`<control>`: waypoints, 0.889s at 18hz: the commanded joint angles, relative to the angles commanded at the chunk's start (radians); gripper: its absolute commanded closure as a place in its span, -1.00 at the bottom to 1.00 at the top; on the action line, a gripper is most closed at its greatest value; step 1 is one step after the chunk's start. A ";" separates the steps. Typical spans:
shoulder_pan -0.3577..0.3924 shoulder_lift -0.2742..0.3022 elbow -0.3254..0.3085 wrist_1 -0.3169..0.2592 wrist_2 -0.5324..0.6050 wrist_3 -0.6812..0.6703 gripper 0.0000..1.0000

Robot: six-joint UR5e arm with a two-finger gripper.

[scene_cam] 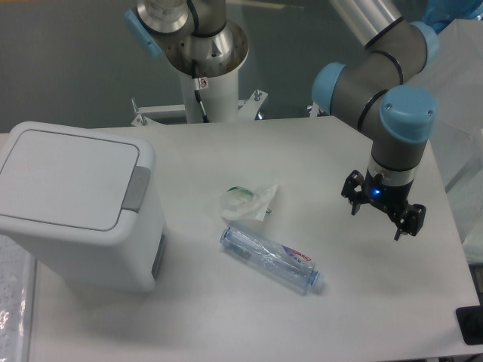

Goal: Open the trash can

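The trash can [79, 207] is a large white boxy bin at the left of the table. Its flat white lid [64, 177] lies shut, and the grey push-button tab [136, 188] sits on the lid's right edge. My gripper [377, 220] hangs over the right part of the table, far to the right of the can. Its two black fingers [352, 197] are spread apart with nothing between them.
A clear plastic bottle [272, 259] lies on its side in the middle of the table. A crumpled clear wrapper [249, 200] lies just behind it. The arm's white base column [205, 75] stands at the table's back edge. A black object [472, 326] sits at the lower right.
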 joint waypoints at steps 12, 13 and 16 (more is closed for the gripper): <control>0.011 0.012 0.025 -0.012 -0.109 -0.119 -1.00; 0.008 0.014 0.026 -0.012 -0.129 -0.173 -1.00; -0.008 0.024 0.017 -0.014 -0.207 -0.296 -1.00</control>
